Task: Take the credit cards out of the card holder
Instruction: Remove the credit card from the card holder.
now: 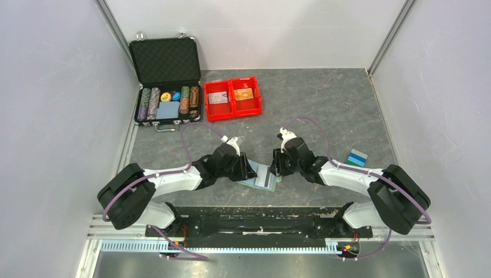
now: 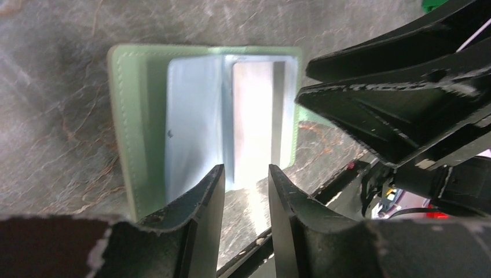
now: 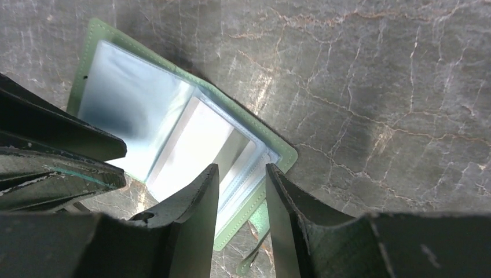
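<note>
**Holder** (image 2: 130, 133): green, lying open and flat on the table, straight ahead of both sets of fingertips. Its pale clear pockets face up. A light card (image 2: 252, 116) with a dark stripe sits in the pocket directly ahead of the left gripper (image 2: 246, 191).

**Left gripper:** jaws narrowly parted, with the card's near end in line with the gap. Whether they touch it cannot be told.

**Right gripper** (image 3: 242, 194): jaws also narrowly parted, straddling the holder's near edge by a corner and visibly clamping nothing.

**Step in hand (judged):** drawing out the card left in the holder. The right jaws should probably pin only the cover, clear of the pocket. The left should nip the card's end and pull low and straight along the pocket, so the holder neither lifts nor folds.

**Surface:** dark, stone-veined table (image 3: 376, 87). It looks smooth, so the holder may slide.

**Room:** white walls (image 1: 52, 87). Far beyond the fingertips stand a red bin (image 1: 231, 99) holding two cards (image 1: 245, 94) and an open chip case (image 1: 166, 61).
</note>
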Controlling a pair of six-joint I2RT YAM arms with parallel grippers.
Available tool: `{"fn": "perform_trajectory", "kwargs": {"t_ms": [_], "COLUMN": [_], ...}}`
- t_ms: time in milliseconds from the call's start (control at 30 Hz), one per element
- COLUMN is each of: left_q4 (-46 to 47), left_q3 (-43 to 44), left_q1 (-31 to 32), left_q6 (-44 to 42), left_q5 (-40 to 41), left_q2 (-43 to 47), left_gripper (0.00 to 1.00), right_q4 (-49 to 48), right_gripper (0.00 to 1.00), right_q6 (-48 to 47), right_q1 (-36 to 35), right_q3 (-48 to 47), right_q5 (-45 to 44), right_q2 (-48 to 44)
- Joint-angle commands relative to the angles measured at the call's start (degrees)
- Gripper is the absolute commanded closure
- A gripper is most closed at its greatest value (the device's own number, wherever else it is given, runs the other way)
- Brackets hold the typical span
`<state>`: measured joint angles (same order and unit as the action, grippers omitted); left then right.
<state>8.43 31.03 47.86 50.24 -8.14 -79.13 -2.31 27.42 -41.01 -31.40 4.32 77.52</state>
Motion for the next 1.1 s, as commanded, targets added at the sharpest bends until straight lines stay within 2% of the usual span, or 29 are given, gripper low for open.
{"fn": "perform_trajectory", "kwargs": {"t_ms": [0, 167, 367, 533, 800, 1067], "left_q4": [3.56, 4.59, 6.95, 10.47, 10.76, 8.47], "left_q3": [-3.46, -5.82, -4.31, -4.13, -4.56, -5.92], "left_q1": [-0.18, -0.26, -0.21, -0.2, -0.17, -0.22], "left_q6": [-1.24, -0.42, 0.51, 2.2, 2.75, 2.94], "left_q5": [-1.54, -1.3, -2.38, -4.98, -5.36, -3.24], "left_q2": [0.35, 1.3, -1.14, -3.55, -3.01, 1.37], "left_gripper": [0.59, 0.59, 0.59, 0.59, 0.58, 0.56], "right_q4": [-2.68, -4.89, -7.61, -8.02, -7.99, -5.91], "right_gripper": [0.62, 0.62, 0.62, 0.68, 0.75, 0.65], "right_q6": [-0.86, 0.44, -0.18, -2.43, -4.15, 1.21], "right_q1": [0.43, 0.5, 0.5, 0.5, 0.5, 0.33], "right_q3": [1.4, 3.52, 3.91, 3.18, 3.12, 1.19], "right_q5": [0.75, 1.83, 3.08, 3.62, 3.74, 6.92], "right_q2": [0.42, 1.75, 4.12, 5.78, 6.42, -0.05]}}
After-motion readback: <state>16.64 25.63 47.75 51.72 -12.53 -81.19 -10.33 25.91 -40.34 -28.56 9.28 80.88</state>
